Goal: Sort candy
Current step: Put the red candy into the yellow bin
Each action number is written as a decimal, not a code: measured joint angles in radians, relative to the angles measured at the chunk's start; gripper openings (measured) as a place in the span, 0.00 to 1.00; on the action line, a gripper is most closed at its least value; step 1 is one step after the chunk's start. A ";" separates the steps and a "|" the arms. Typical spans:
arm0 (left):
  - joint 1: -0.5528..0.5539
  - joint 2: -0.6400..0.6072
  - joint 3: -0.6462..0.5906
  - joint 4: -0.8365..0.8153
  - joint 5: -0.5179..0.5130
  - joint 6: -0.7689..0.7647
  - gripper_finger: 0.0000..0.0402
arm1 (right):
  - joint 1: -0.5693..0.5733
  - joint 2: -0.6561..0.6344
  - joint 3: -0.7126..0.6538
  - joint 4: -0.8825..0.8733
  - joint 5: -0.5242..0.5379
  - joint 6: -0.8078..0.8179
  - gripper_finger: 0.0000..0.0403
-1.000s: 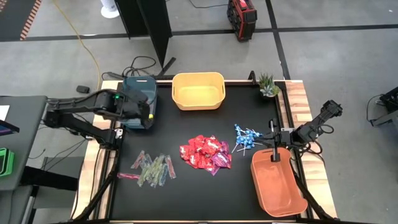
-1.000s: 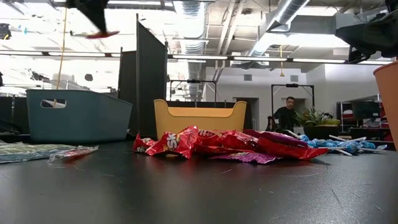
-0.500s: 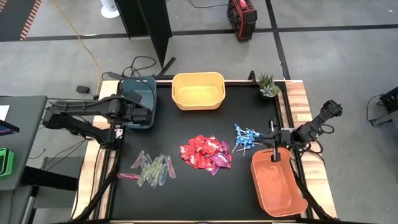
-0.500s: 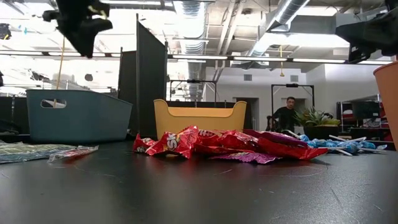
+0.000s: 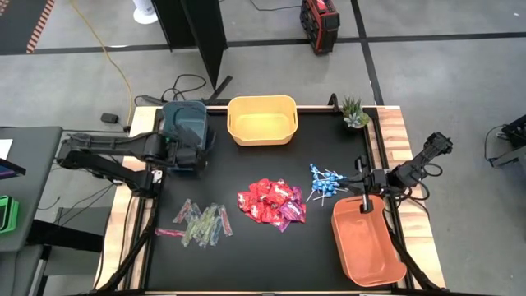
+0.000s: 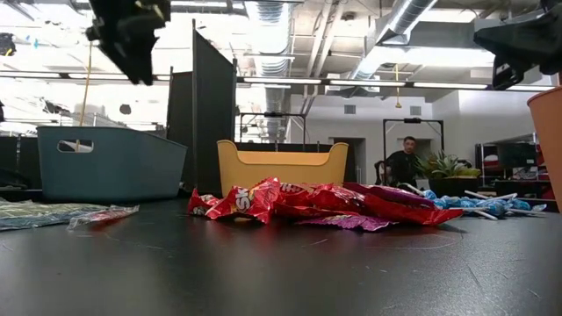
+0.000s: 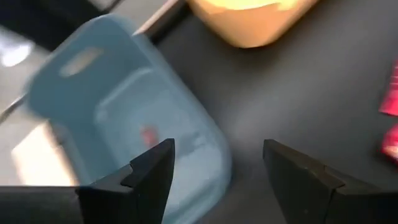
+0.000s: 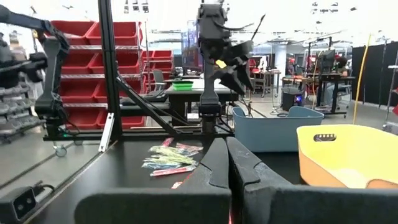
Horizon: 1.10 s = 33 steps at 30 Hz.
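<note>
High view puts left claw (image 5: 191, 150) partly open and empty above blue bin (image 5: 185, 123), upper left; candy (image 5: 271, 201) lies mid-frame on worktop (image 5: 246, 255). Right claw (image 5: 362, 183) closed, empty; grip one sweet squarely

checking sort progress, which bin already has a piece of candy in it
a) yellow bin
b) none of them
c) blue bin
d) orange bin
c: the left wrist view shows one small red piece lying on the floor of the blue bin, under the open left gripper; the yellow bin and orange bin look bare inside.
</note>
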 joint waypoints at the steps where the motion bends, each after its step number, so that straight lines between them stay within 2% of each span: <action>1: -0.022 0.000 0.000 0.030 0.013 0.011 0.60 | 0.000 0.000 0.000 0.000 0.000 0.010 0.01; 9: -0.199 0.020 0.000 0.193 0.102 0.045 0.60 | -0.023 0.000 0.000 -0.004 0.000 0.085 0.01; 16: -0.274 0.196 0.000 0.216 0.226 0.070 0.60 | -0.060 0.000 0.000 -0.013 -0.001 0.150 0.01; 22: -0.301 0.363 0.000 0.357 0.231 0.140 0.60 | -0.066 0.000 0.000 -0.011 -0.001 0.150 0.01; 29: -0.302 0.515 0.000 0.528 0.135 0.378 0.60 | -0.066 0.000 0.000 -0.008 -0.001 0.150 0.01; 33: -0.286 0.574 0.000 0.593 0.116 0.487 0.60 | -0.066 0.000 0.000 -0.007 -0.001 0.151 0.01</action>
